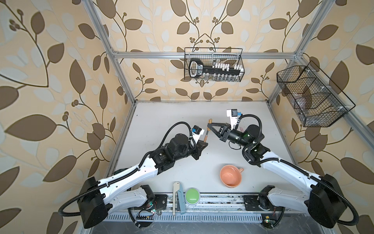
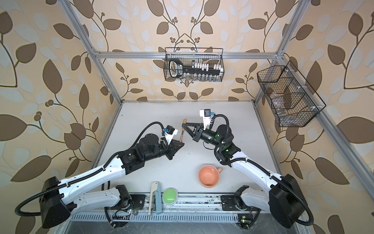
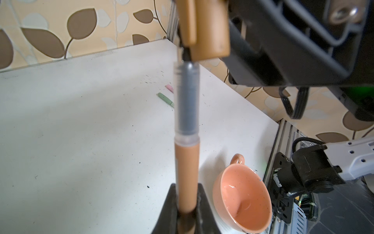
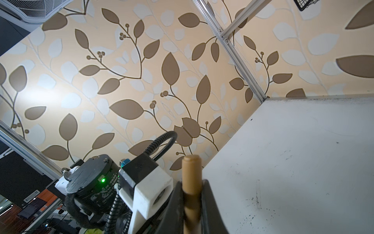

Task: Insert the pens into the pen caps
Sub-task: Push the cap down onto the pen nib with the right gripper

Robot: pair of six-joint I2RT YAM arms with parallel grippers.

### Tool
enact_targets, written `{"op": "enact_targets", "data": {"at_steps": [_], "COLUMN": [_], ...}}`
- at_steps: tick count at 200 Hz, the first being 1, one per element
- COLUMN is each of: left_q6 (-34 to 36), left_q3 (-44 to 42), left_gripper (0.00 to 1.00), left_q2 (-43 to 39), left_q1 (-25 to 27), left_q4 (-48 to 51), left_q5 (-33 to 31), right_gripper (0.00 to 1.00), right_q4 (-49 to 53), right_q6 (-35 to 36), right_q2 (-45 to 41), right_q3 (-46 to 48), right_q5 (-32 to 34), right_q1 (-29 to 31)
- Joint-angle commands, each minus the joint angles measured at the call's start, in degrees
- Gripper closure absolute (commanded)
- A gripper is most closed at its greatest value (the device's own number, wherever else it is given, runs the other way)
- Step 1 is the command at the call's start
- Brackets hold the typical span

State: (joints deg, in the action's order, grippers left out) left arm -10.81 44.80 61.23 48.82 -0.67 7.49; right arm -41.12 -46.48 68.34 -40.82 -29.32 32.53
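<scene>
Two claws: both are closed on something and meet in the air above the middle of the bench (image 1: 178, 168)
Left claw (image 3: 187, 210): clamped on the lower barrel of the tan pen (image 3: 187, 162), which stands up out of it with the dark tip leading
Right claw (image 4: 192, 194): pinching the tan cap (image 4: 191, 172) around its middle, with the rounded closed end sticking out past the grip
Where the pair is: off the bench, with the pen tip right at the cap's open mouth in the left wrist view; I cannot tell whether it has entered
Alignment: the cap appears to sit a little to one side of the pen's line, so the tip seems to meet the rim rather than the centre
Doing it well: shift the cap sideways until its axis matches the barrel, then push straight along that line, slowly and steadily, until the clear collar is covered; both grips need to be firm so neither piece slides back
Risk: pressing while skewed could bend the tip or twist the cap in its grip
Other pens: a green pen (image 3: 165, 99) and a pink piece (image 3: 169, 87) lie near each other on the bench beyond; I cannot tell whether they are capped
Nearby: an orange cup (image 3: 242, 194) sits on the bench, apart from the work
</scene>
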Motion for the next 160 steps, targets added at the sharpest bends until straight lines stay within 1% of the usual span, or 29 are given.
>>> {"op": "enact_targets", "data": {"at_steps": [1,33,86,116,137,160], "left_q6": [0.7,0.8,1.0,0.7,0.4,0.1], "left_q3": [1.3,1.6,1.2,1.3,1.2,1.1], "left_gripper": [1.00,1.00,1.00,1.00,1.00,1.00], "left_q2": [-1.3,-0.9,-2.2,-2.7,-2.4,-1.9], "left_q1": [0.5,0.5,0.5,0.5,0.5,0.5], "left_q4": [-4.9,-5.5,-5.0,-5.2,-5.2,-4.6], "left_q5": [0.8,1.4,0.5,1.3,1.8,2.2], "right_gripper": [1.00,1.00,1.00,1.00,1.00,1.00], "right_q4": [-4.0,-5.7,-0.7,1.3,1.4,4.2], "right_q6": [-2.1,-1.9,1.2,3.3,3.8,6.2], "right_q2": [1.5,1.5,-0.1,-0.9,-0.7,-0.6], "right_q3": [1.5,2.1,1.8,1.8,-0.6,-4.8], "right_q5": [0.4,1.8,3.1,4.9,4.0,3.3], "right_q1": [1.3,1.9,1.8,1.7,1.2,0.7]}}
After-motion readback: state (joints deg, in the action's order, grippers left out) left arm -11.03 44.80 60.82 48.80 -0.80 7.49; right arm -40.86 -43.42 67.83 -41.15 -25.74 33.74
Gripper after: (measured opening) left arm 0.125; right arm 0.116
